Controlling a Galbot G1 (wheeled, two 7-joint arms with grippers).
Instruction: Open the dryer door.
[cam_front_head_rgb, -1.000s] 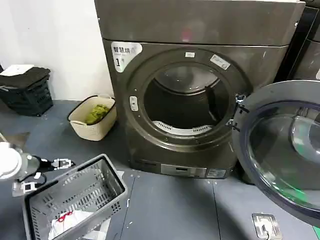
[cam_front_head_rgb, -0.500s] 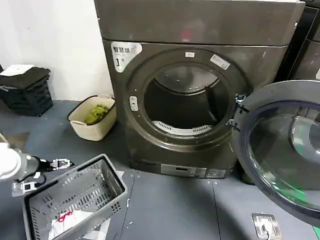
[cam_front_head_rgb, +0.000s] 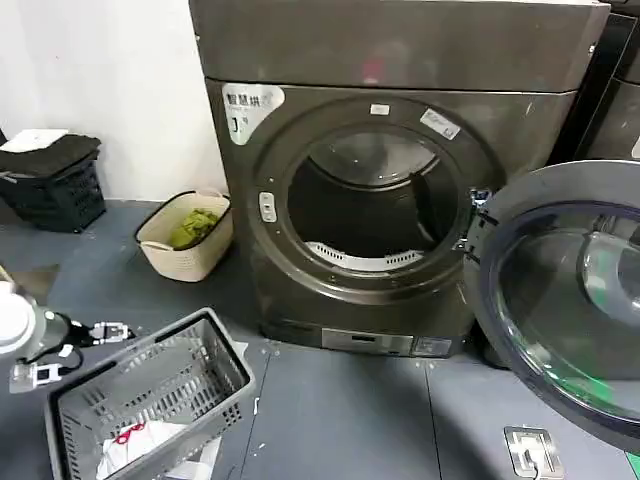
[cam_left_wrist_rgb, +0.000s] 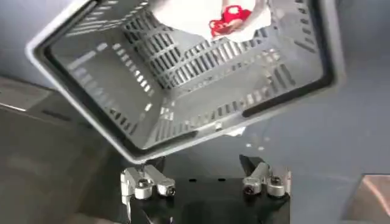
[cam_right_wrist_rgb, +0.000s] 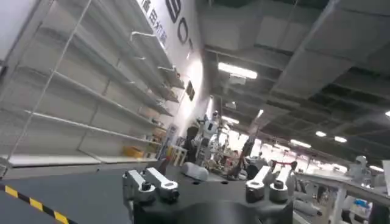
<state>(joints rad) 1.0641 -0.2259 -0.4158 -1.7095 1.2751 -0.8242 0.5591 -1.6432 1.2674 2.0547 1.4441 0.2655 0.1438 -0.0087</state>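
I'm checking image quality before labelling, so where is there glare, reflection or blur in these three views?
Head view: pale reflections on the open round chrome-ringed dryer door's tinted glass, and the drum interior is dark. Left wrist view: the grey slatted plastic basket looks soft and blurred. Right wrist view: bright ceiling strip lights glare.

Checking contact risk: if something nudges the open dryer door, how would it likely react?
The dryer door would probably swing rather than flex, since it hangs open on side hinges. Its chrome ring and glass look rigid, fairly heavy, and likely slippery to grip.
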